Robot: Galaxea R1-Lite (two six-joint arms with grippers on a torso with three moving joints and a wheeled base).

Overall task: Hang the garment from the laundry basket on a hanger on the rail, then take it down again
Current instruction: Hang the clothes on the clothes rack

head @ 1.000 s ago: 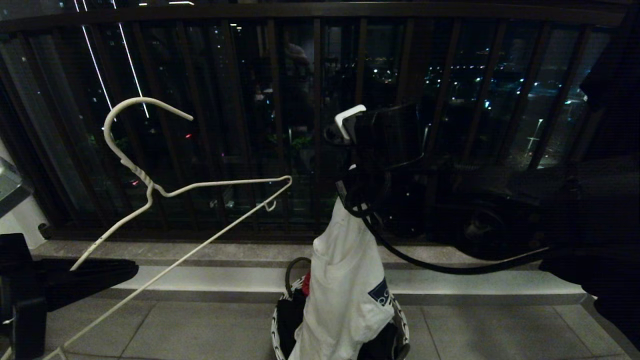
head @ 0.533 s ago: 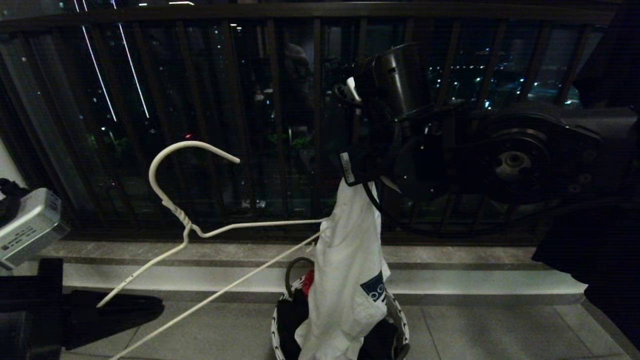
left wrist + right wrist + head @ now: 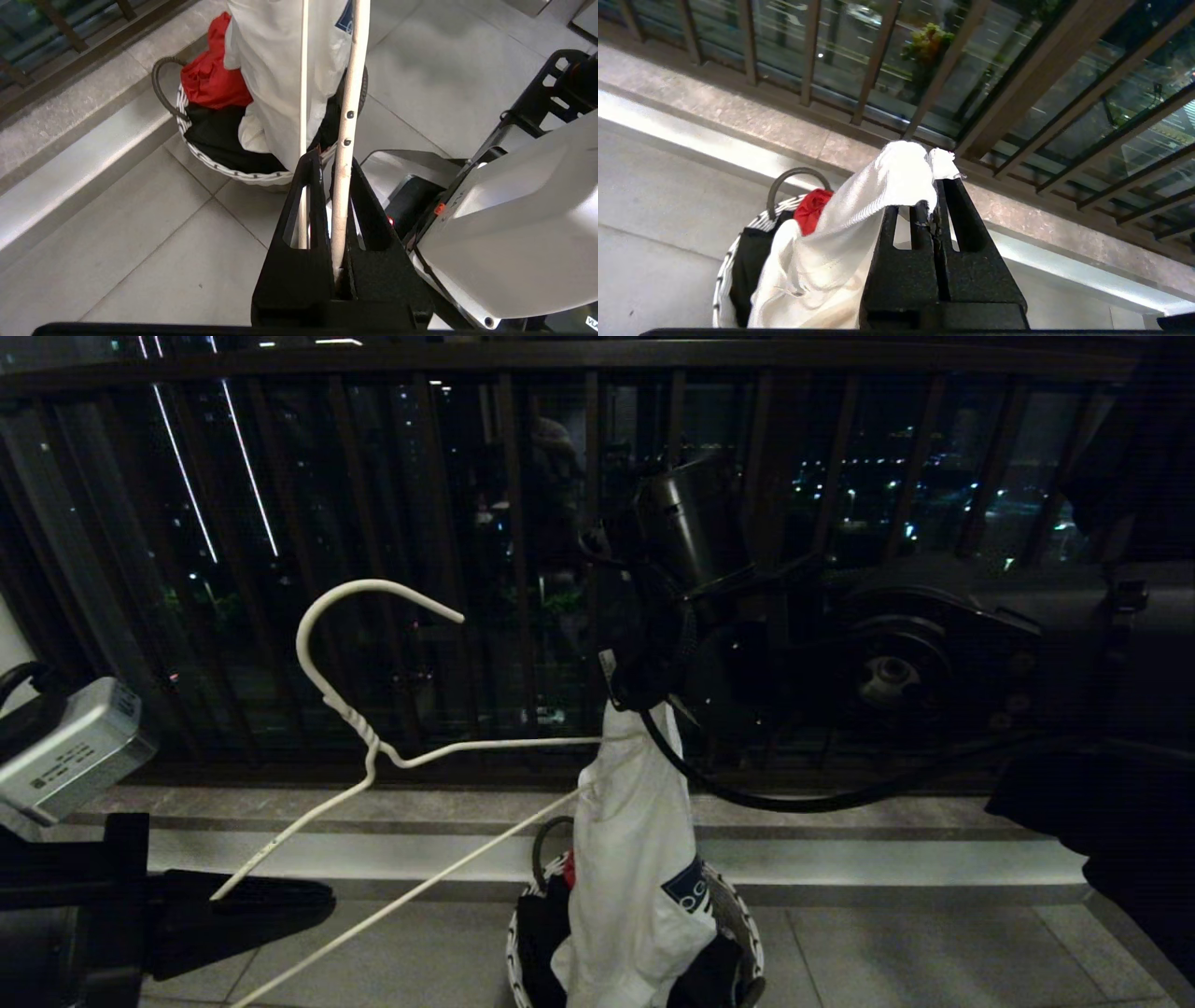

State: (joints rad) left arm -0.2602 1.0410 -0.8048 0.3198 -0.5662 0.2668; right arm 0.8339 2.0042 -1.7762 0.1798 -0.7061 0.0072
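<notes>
The garment (image 3: pixel 635 868) is a white T-shirt with a dark blue print; it hangs in a long bunch over the laundry basket (image 3: pixel 738 919), its bottom end still inside; the right gripper (image 3: pixel 934 205) is pinched tight on its top edge; the left gripper (image 3: pixel 332 175) is squeezed on the thin white hanger (image 3: pixel 373 747), whose far end touches the shirt; a red cloth (image 3: pixel 210 79) and a black garment (image 3: pixel 219 140) lie in the basket; the dark window railing (image 3: pixel 523 457) stands behind.

Large grey floor tiles (image 3: pixel 392 952) covered the near ground, ending at a pale stone step (image 3: pixel 887 859). Beyond it stood a dark brown window railing (image 3: pixel 504 569), with scattered city lights (image 3: pixel 896 495) in the night outside.
</notes>
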